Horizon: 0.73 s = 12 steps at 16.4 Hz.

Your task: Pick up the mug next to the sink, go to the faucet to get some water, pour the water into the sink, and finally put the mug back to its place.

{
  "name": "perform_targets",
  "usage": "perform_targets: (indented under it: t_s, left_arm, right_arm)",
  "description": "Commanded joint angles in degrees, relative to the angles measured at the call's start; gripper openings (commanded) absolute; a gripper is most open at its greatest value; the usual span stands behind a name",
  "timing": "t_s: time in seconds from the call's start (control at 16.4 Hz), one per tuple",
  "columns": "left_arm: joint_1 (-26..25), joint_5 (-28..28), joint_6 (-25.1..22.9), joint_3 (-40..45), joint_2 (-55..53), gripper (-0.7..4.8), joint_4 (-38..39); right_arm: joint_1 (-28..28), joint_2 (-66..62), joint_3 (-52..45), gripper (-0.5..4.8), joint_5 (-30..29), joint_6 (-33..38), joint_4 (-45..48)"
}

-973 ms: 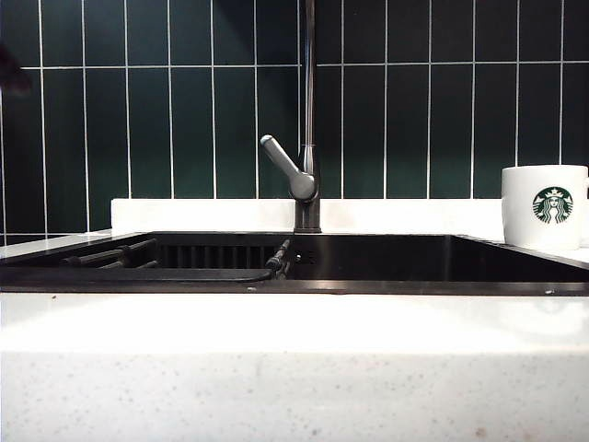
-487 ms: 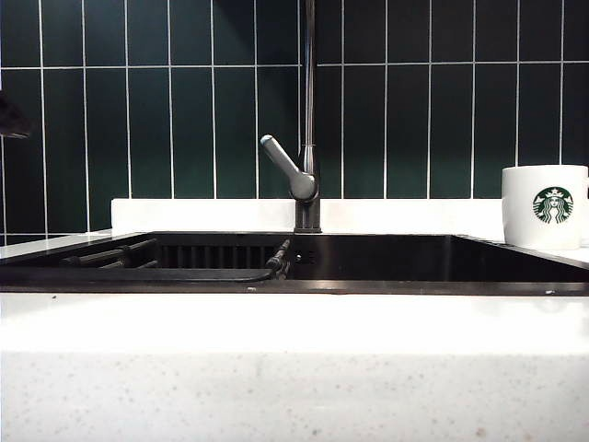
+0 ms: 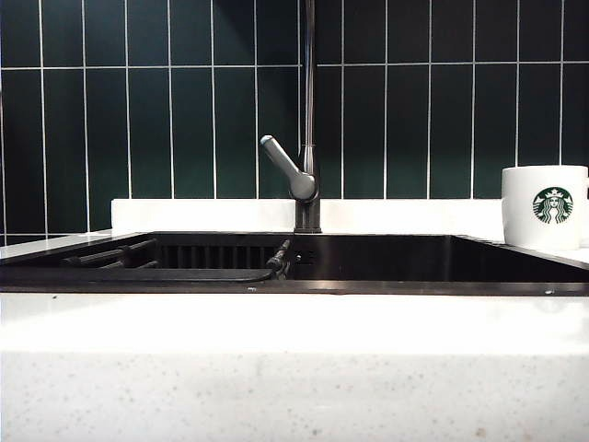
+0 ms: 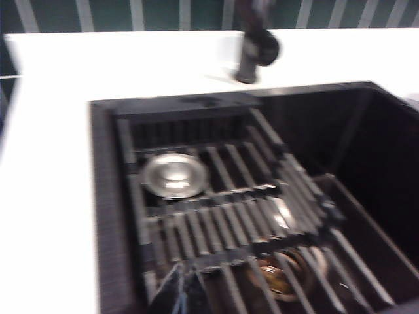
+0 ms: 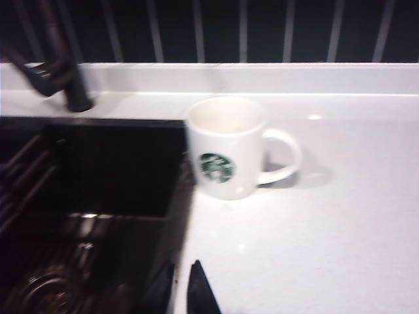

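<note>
- The mug is white with a green round logo. It stands upright on the white tabletop, just beside the rim of the sink, with its handle turned away from the basin.
- In the exterior view the mug is at the far right, on the tabletop to the right of the sink, and no arm is seen there.
- The faucet rises behind the middle of the sink, with its lever angled to the left.
- The right tool hangs over the edge between sink and tabletop, apart from the mug. Its fingertips stand slightly apart and grasp nothing.
- The left tool hovers above the dark slatted rack inside the sink. Its fingers are clenched together, empty.
- A round metal drain shows under the rack.
</note>
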<state>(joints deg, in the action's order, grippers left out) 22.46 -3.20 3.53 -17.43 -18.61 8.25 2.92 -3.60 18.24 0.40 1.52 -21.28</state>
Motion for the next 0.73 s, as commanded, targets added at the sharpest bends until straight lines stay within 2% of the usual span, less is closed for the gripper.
perform_targets:
  t_s: [0.06, 0.18, 0.37, 0.55, 0.73]
  left_arm:
    - [0.0, -3.7, -0.1, 1.5, 4.1, -0.06, 0.2]
    - [0.0, -3.6, 0.0, 2.5, 5.6, -0.06, 1.7]
    - [0.0, -3.7, 0.2, 4.5, 5.8, -0.06, 1.1]
    - [0.0, -5.5, 0.6, 7.3, 5.8, -0.06, -2.7]
    - [0.0, -8.2, 3.1, 10.2, 5.8, -0.06, -5.6]
  right_arm:
    - [-0.1, 0.0, 0.3, 0.37, -4.8, 5.1, 0.6]
    - [-0.1, 0.0, -0.2, 0.07, -5.4, 4.2, 0.7]
    - [-0.1, 0.0, -1.6, -0.01, -10.9, 3.2, 2.6]
    - [-0.1, 0.0, -3.6, -0.01, -10.6, 3.0, 6.3]
    - [-0.1, 0.0, -6.8, -0.01, -9.5, 1.7, 9.2]
